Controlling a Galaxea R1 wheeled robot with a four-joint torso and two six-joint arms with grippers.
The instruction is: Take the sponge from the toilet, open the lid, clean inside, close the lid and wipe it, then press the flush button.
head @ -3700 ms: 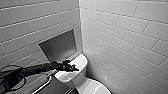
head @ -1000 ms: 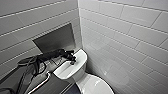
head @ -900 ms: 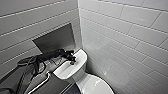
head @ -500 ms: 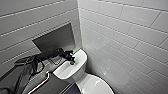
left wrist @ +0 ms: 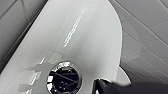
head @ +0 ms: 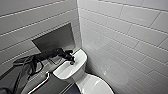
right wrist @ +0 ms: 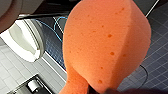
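White tiles line the corner around the toilet. Its lid is nearest. At the middle of the tank top, the left gripper is right at the flush button. I cannot tell if it is wide or narrow. The right gripper holds the sponge.

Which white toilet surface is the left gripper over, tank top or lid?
The tank top, the flat one bearing the flush button; the left gripper hangs there, not over the lid.
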